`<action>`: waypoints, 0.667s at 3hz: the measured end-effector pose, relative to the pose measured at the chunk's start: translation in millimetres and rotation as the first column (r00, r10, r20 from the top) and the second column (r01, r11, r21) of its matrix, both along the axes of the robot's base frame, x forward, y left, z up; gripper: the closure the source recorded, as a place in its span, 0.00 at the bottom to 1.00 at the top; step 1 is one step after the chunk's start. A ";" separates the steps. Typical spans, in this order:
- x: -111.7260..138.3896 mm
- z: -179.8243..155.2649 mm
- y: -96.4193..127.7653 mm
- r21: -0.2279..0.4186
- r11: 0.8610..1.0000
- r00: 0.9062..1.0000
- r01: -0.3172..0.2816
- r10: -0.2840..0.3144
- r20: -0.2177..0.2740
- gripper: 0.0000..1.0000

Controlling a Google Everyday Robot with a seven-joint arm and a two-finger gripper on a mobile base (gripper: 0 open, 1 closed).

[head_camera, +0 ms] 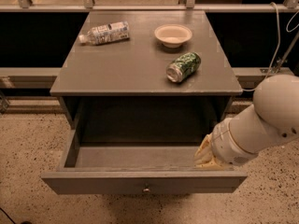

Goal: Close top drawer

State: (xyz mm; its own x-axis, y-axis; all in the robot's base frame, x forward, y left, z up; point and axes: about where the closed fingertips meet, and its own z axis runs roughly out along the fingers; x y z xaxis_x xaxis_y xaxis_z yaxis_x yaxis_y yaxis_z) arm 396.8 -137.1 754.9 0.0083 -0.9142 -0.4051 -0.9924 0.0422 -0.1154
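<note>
The top drawer (140, 183) of the grey cabinet is pulled far out toward me. Its long front panel carries one small round metal knob (146, 189), and its deep box is empty. My gripper (205, 157) sits low at the drawer's right front corner, just inside and against the top edge of the front panel. The white arm (261, 120) comes in from the right and hides most of the gripper.
On the cabinet top (117, 64) lie a plastic bottle (105, 32) on its side at back left, a white bowl (173, 34) at the back, and a green can (183, 66) on its side near the right front. The floor is speckled stone.
</note>
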 end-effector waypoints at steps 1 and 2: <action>-6.5 -9.7 5.7 0.055 0.998 0.999 -0.042 0.040 0.036 0.95; -8.6 -9.9 6.8 0.041 0.993 0.991 -0.114 0.111 0.078 1.00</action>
State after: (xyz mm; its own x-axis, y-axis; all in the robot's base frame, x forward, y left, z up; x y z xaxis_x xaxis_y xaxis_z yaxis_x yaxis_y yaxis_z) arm 388.2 -130.2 744.9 0.1423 -0.8866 -0.4402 -0.9797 -0.0627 -0.1905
